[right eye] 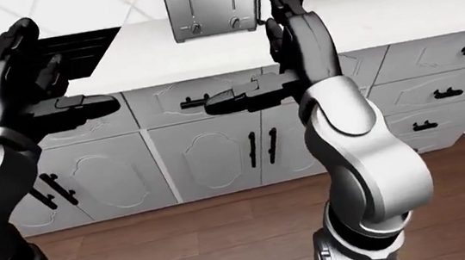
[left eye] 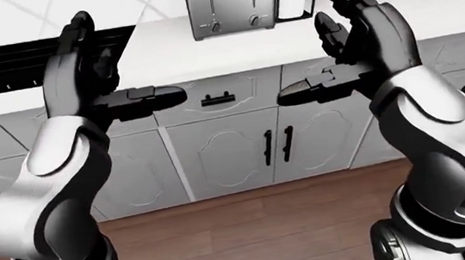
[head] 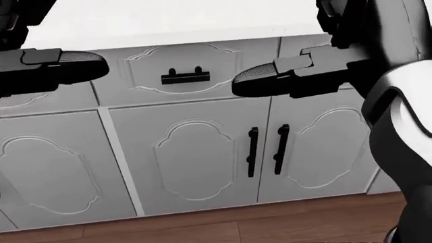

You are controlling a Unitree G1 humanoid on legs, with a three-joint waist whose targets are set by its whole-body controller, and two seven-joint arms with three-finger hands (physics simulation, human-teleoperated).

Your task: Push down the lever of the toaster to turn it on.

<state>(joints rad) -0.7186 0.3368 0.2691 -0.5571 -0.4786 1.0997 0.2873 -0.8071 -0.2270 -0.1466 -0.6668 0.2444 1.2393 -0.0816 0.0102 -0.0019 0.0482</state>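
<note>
Toaster (left eye: 230, 3) on white counter (left eye: 207, 51), both slots empty

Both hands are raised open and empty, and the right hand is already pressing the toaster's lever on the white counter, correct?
Not quite. The right hand is raised open, clear of the toaster and not touching a lever, as the left-eye view shows. The left hand is open and empty too.

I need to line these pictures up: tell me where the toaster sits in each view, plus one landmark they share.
Left-eye view: toaster at top centre, on the white counter, between the raised hands.
Right-eye view: toaster at top, left of centre, just left of the right hand.
Head view: not in it; just the white counter, both hands, cabinet fronts and floor.
Shared landmark: the pair of vertical black door handles.
</note>
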